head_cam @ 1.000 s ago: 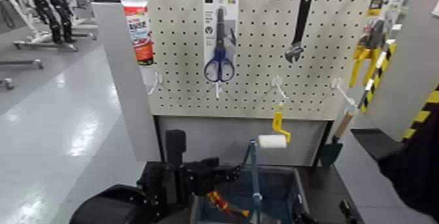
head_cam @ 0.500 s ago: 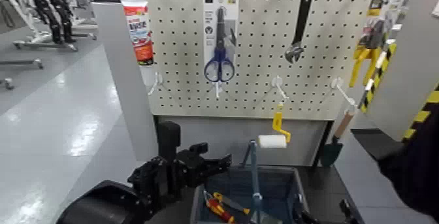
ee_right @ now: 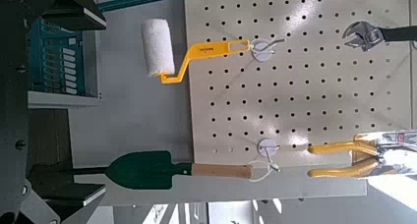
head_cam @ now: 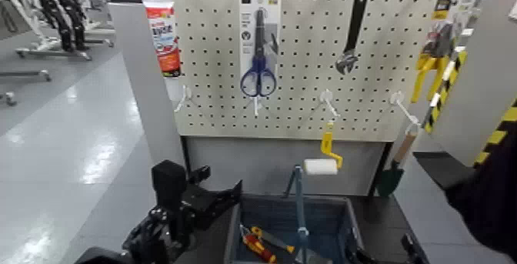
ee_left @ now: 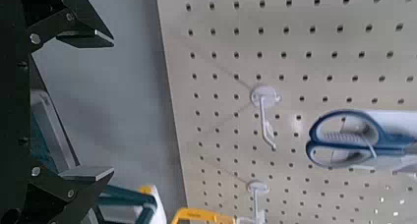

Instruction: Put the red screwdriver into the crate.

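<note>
Now: red screwdriver (head_cam: 256, 245) in ribbed crate (head_cam: 342, 219) | left claw (head_cam: 219, 198) apparently empty

Matt plastic crate (head_cam: 338, 215), glossy plastic-handled red screwdriver (head_cam: 254, 244), shiny metal wrench (head_cam: 352, 32), perforated matt pegboard (head_cam: 308, 90).

The red screwdriver (head_cam: 254, 244) (lying in the crate (head_cam: 338, 215)) is cut by the head view's lower edge, its tip visible.

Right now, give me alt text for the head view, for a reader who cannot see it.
The red screwdriver lies inside the crate at the bottom of the view, and the open left gripper is just outside the crate's left rim. Behind stands a pegboard holding scissors, a wrench and a paint roller.
</note>
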`<state>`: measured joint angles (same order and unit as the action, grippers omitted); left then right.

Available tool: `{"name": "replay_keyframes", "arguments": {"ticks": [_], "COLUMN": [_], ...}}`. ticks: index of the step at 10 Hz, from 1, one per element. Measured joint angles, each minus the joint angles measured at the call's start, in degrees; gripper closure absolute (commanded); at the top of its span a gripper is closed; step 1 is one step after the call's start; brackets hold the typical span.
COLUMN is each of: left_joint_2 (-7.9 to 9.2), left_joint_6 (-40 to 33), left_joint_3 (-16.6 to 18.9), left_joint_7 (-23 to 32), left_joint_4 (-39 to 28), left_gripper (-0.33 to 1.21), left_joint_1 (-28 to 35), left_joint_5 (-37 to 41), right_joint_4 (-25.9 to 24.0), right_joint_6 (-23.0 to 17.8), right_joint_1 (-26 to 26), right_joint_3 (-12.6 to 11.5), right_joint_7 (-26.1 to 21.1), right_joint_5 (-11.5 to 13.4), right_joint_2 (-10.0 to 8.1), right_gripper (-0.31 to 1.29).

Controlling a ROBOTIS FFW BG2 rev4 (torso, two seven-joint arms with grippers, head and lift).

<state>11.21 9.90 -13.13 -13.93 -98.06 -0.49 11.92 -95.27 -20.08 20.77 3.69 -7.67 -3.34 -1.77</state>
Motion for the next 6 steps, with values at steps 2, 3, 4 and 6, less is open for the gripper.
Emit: {"name": "replay_keyframes", "arguments": {"ticks": [2, 3, 4, 6], "left_joint_2": [-0.38, -0.4, -0.4, -0.37], "left_joint_6": [-4.8, -7.3, -9.4, -13.3], "left_joint_3": [2.1, 2.5, 2.7, 2.4], "left_joint_7": [4.2, 6.5, 8.2, 11.4], "left_joint_4": [0.5, 0.6, 0.7, 0.6], "left_gripper": [0.36, 0.36, 0.36, 0.36], "left_joint_1": [4.2, 6.1, 7.7, 10.1], "left_joint_5": [-1.3, -1.7, -2.2, -3.7], "right_joint_4": [0.0, -0.1, -0.1, -0.2], "right_joint_6": [-0.1, -0.1, -0.1, -0.1], "right_joint_1": [0.1, 0.1, 0.1, 0.3], "right_joint_3": [0.0, 0.0, -0.1, -0.1], "right_joint_7": [0.1, 0.2, 0.2, 0.2], "right_joint_5": [0.0, 0.0, 0.0, -0.1], "right_joint_2": [0.02, 0.07, 0.09, 0.15], "right_gripper": [0.13, 0.13, 0.13, 0.13]}}
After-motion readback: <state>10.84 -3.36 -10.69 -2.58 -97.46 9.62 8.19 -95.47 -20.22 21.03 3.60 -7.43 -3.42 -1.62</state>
